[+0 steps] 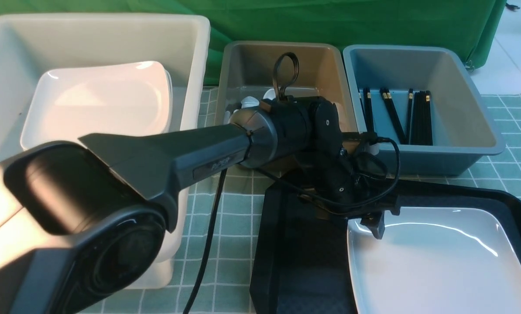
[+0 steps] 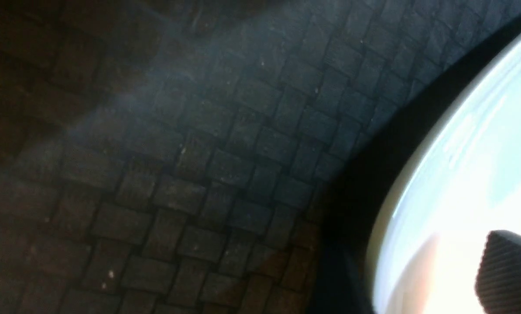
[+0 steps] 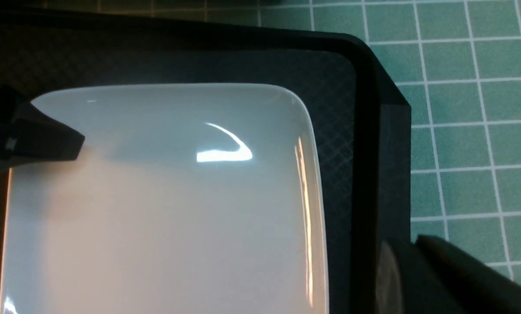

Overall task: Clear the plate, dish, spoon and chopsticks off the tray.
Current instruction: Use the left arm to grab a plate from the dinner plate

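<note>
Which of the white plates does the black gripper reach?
The plate lying on the black tray; the left gripper is at its edge. The other visible white plates are stacked in the large white bin.

Bright glare on glossy plate [image 1: 439, 261]
</note>
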Controlling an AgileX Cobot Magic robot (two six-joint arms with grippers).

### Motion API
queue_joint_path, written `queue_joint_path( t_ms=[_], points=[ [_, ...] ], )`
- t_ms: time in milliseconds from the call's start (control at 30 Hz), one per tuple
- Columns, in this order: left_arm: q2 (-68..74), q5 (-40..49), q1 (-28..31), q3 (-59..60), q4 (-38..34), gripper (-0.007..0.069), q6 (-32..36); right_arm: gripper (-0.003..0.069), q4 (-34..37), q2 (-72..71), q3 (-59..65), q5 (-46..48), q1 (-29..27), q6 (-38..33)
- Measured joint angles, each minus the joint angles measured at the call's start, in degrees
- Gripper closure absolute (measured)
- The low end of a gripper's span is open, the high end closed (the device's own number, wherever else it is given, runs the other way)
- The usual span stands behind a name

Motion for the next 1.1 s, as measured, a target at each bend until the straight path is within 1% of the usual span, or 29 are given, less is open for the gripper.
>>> queue_joint_path(
  t_ms=[100,133,167,467,567,733,833,1100],
  points=[
    [0.24,-0.25,0.00,0.00,0.12,0.0389,0.27,0.0578,0.00,0.00,0.00,-0.02,0.00,0.00],
    [0.24,-0.30,0.00,0.00,0.27,0.0475,0.27,0.0573,0.00,0.00,0.00,-0.02,0.00,0.00],
    [0.26,-0.72,0.00,0.00,-0.97,0.0512,-0.24,0.0567,0.00,0.00,0.00,-0.13,0.00,0.00],
    [-0.44,0.65,1.21,-0.01,-3.53,0.0534,-0.65,0.0551,0.00,0.00,0.00,-0.18,0.00,0.00],
    [-2.15,2.69,3.33,-0.01,-6.62,0.0571,0.93,0.0542,0.00,0.00,0.00,-0.46,0.00,0.00],
    [-5.22,4.67,6.82,-0.01,-10.76,0.0603,5.22,0.0531,0.00,0.00,0.00,-0.70,0.00,0.00],
    [-7.03,5.78,7.86,-0.01,-13.02,0.0606,7.58,0.0529,0.00,0.00,0.00,-0.70,0.00,0.00],
    [-9.30,6.81,8.04,0.04,-14.08,0.0602,10.13,0.0518,0.00,0.00,0.00,-1.07,0.00,-0.05]
  ],
)
